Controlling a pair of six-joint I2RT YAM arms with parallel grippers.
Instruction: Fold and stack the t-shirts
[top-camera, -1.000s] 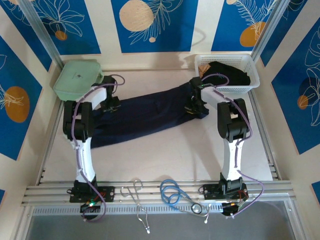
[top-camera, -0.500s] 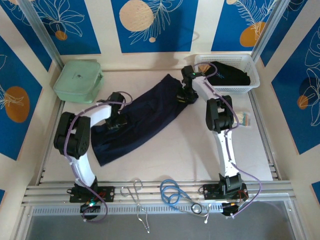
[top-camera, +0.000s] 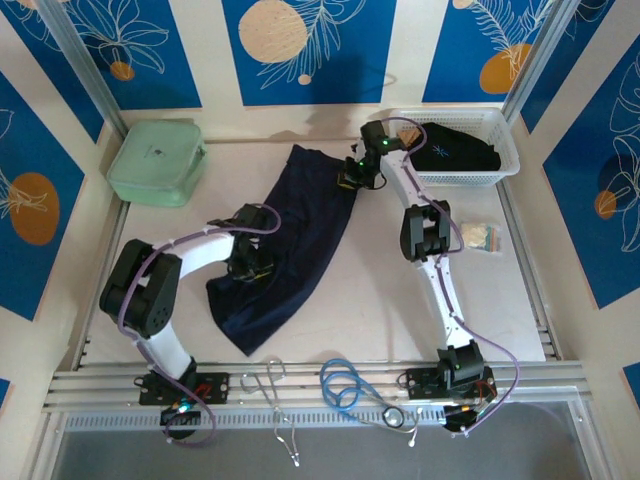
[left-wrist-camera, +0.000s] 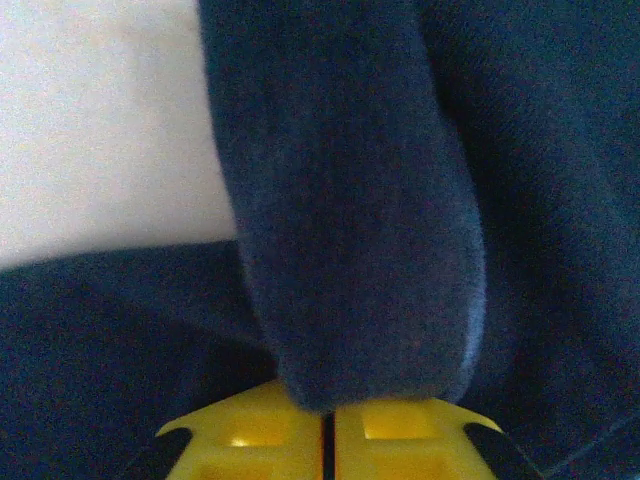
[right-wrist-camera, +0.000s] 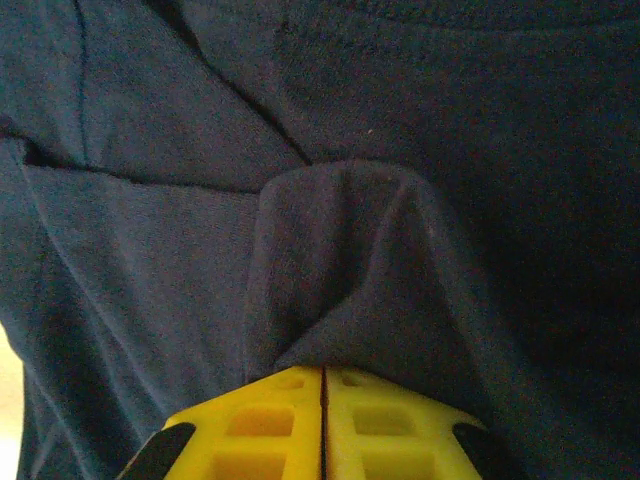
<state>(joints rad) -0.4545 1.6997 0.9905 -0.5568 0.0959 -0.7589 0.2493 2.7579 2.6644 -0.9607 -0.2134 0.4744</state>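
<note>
Top view, shirt: a soft, matte, short-sleeved navy t-shirt (top-camera: 300, 230) lay as a long diagonal band on the smooth pale table (top-camera: 390, 300), running from far centre to near left.
Top view, left gripper: the left gripper (top-camera: 252, 268) was down on the band's left edge, toward its near end.
Top view, right gripper: the right gripper (top-camera: 350, 182) sat at the band's far right corner.
Top view, basket: a rectangular white plastic lattice basket (top-camera: 470, 178) at far right held a crumpled black t-shirt (top-camera: 455, 148) with a small pale blue mark.
Top view, case: a mint-green, round-cornered zip case (top-camera: 157, 160) sat at far left.
Left wrist view: the yellow moulded fingers (left-wrist-camera: 250, 435) were pressed together, pinching a rounded, fuzzy fold of the navy t-shirt; bare table showed at upper left.
Right wrist view: the yellow gridded fingers (right-wrist-camera: 260, 420) were closed on a peaked pucker of the navy t-shirt, with stitched seams crossing the cloth beyond.
</note>
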